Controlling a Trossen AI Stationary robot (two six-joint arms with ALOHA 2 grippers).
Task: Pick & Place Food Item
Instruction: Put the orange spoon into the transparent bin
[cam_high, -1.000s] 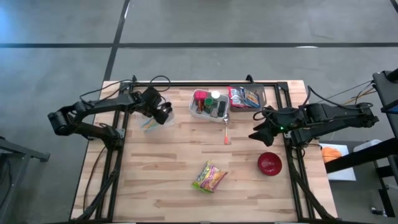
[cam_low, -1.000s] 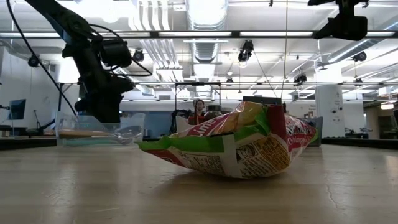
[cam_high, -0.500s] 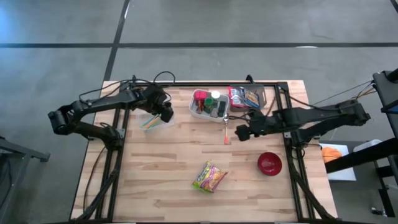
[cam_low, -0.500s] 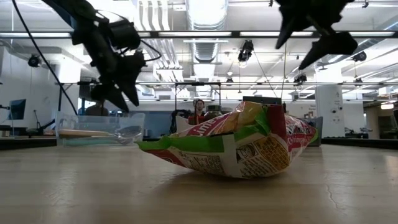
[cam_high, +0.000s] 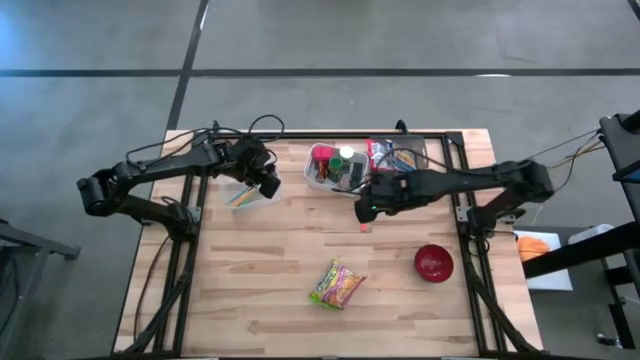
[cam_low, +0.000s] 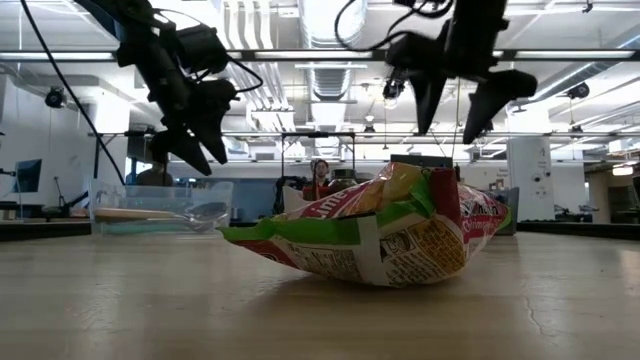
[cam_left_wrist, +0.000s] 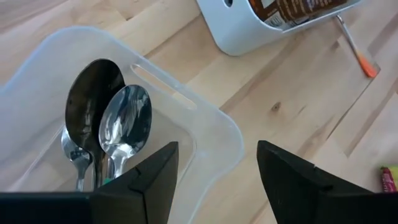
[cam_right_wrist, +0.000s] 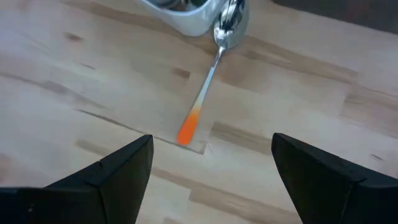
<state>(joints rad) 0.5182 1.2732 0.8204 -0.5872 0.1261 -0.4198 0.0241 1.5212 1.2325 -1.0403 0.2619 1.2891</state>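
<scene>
The food item, a green, yellow and red snack bag (cam_high: 337, 284) (cam_low: 380, 240), lies flat near the middle of the table's near half, and no gripper touches it. My left gripper (cam_high: 268, 184) (cam_left_wrist: 214, 180) hangs open above the right rim of a clear tub (cam_left_wrist: 124, 124) that holds two metal spoons (cam_left_wrist: 106, 124). My right gripper (cam_high: 366, 206) (cam_right_wrist: 211, 180) hangs open, pointing down, above an orange-handled spoon (cam_right_wrist: 202, 106). That spoon lies on the table with its bowl against a white bin (cam_right_wrist: 186, 15).
The white bin (cam_high: 337, 168) with bottles and a clear tray of packets (cam_high: 398, 155) stand at the far middle. A red bowl (cam_high: 433, 263) sits near the right edge. The wood around the snack bag is bare.
My right gripper has swung from the table's right side toward the left, sunk and tipped to point down, ending over the orange-handled spoon. My left gripper has risen out of the clear tub and stands above its rim. The bag and the spoons have stayed put.
</scene>
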